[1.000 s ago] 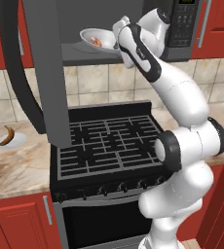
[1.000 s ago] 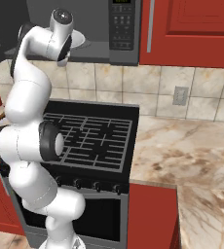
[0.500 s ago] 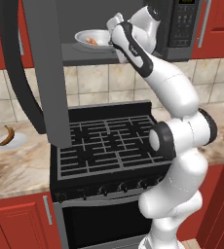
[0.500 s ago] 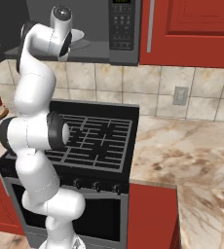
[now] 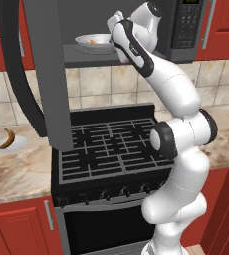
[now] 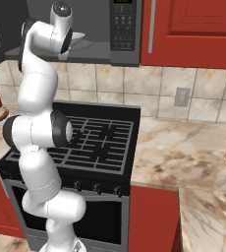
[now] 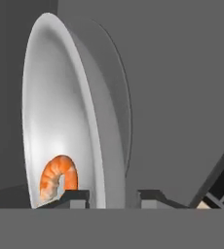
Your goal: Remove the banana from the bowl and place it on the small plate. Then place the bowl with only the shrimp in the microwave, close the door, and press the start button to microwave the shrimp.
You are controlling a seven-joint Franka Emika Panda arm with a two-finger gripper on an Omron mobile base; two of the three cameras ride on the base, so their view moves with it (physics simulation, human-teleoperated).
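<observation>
The silver bowl (image 5: 94,42) sits just inside the open microwave (image 5: 186,35), low over its grey floor. The orange shrimp (image 7: 60,177) lies in the bowl (image 7: 60,107). My gripper (image 7: 113,198) straddles the bowl's rim, one fingertip inside and one outside, and looks open. From the left base camera the hand (image 5: 117,27) is at the bowl's right edge. The banana (image 5: 7,138) lies on the small plate (image 5: 16,146) on the left counter. The door (image 5: 42,74) stands swung wide open to the left.
The black stove (image 5: 111,144) lies under the microwave. The button panel (image 6: 124,22) is on the microwave's right side. Red cabinets (image 6: 193,29) flank it. Marble counter (image 6: 183,147) runs to the right of the stove.
The arm has swung left and its elbow has straightened upward. The hand has pushed a little deeper into the microwave with the bowl.
</observation>
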